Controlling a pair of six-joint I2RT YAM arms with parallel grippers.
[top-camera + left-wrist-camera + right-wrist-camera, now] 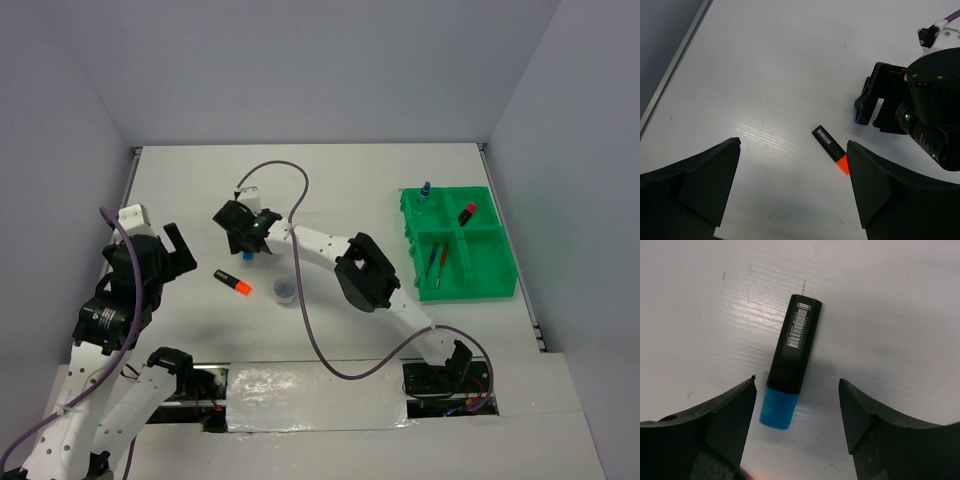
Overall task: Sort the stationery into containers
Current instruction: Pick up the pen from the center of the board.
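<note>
Evidently our right jaws stand wide astride the blue-capped highlighter [791, 347], ready to pinch; left jaws, also wide, face the orange-capped highlighter [830, 149].

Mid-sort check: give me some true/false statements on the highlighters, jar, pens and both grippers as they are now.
The right gripper is shut on the blue-capped highlighter. False: it is open, and the highlighter lies loose on the table.
The orange-capped highlighter lies outside the green tray. True.
The round clear jar sits in the tray. False: it stands on the table.
Two thin pens share one tray compartment. True.
The left gripper is open. True.
</note>
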